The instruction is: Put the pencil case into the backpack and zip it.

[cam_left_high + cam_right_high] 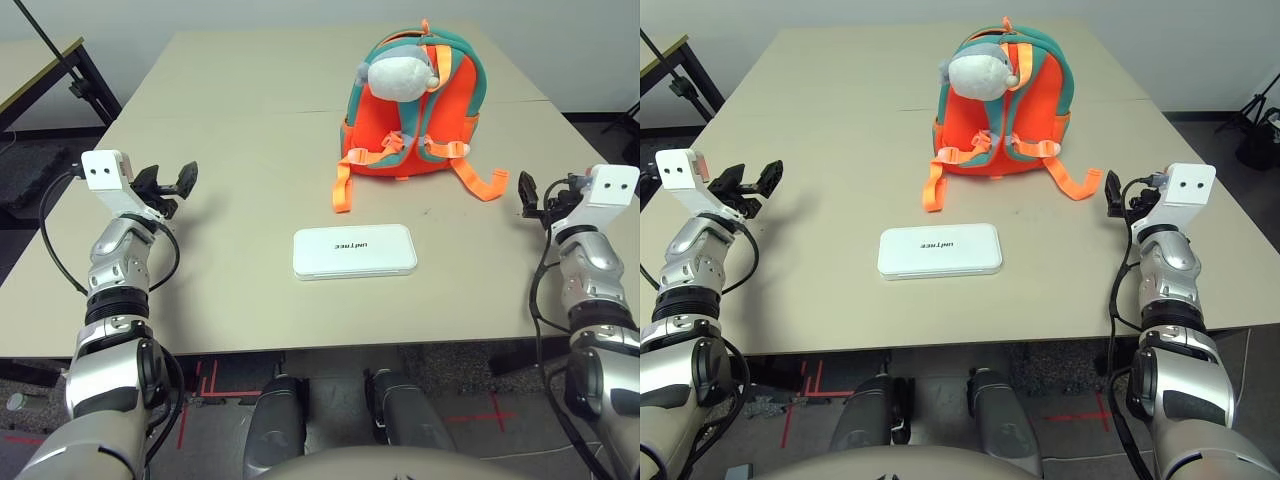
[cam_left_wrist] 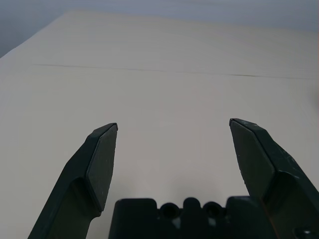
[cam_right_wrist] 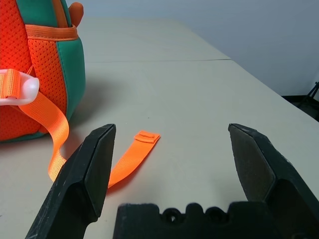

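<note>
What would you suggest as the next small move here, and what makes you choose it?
I would probably ease the open left gripper toward the pencil case, since the case lies flat on the table, in front of the upright backpack, and neither gripper holds anything.

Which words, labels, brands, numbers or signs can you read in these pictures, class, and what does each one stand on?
"UNITREE": small dark lettering on the white pencil case. It appears upside down to the robot.
I can make out no other readable text; the small mark on the white part of the left arm is too small to read.
</note>
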